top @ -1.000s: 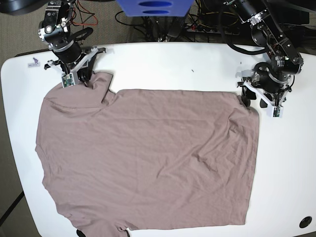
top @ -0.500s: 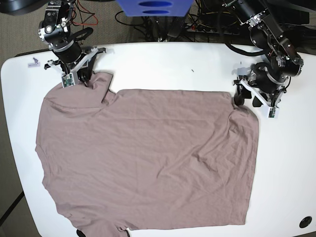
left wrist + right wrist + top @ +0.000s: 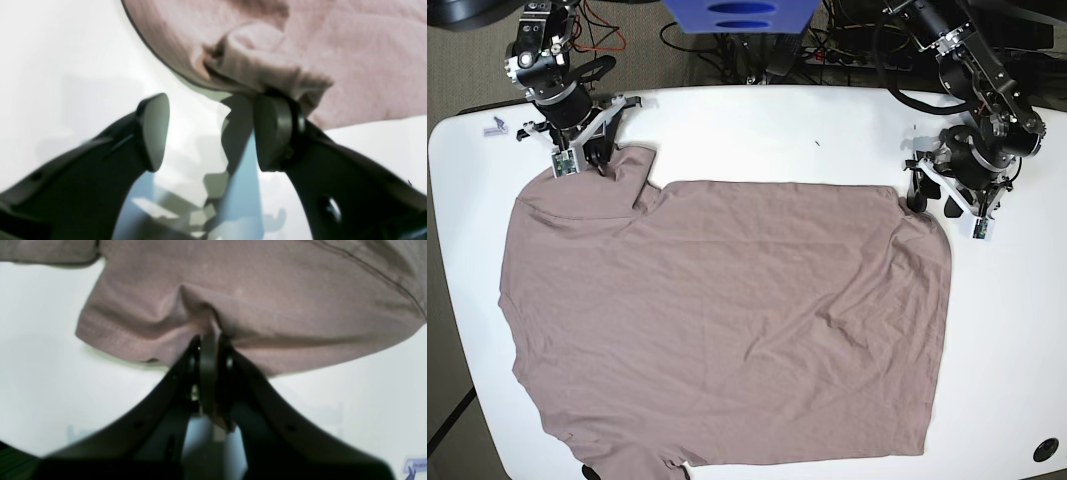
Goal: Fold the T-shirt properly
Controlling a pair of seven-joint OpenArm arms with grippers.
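The T-shirt lies spread flat over most of the white surface, softly wrinkled, with one short sleeve reaching up toward 11 o'clock in the base view and its bottom hem running along the 3 o'clock side. The right end effector, at 11 o'clock in the base view, has its jaws pressed together on the sleeve's hemmed edge; the right wrist view shows the two black fingers meeting on a pinched ridge of the T-shirt, with the cloth puckered just above them. The left end effector, at 2 o'clock in the base view, stands with its jaws apart at the cloth's upper corner. In the left wrist view the left end effector shows bare surface between its pads, and one pad touches a bunched, rolled corner of the T-shirt while the other stands clear of the cloth. A small sticker with a bluish mark sits on the surface at about 10 o'clock, beside the right arm; its writing is too small to read. A dark round hole sits near the surface's edge at 4 o'clock.
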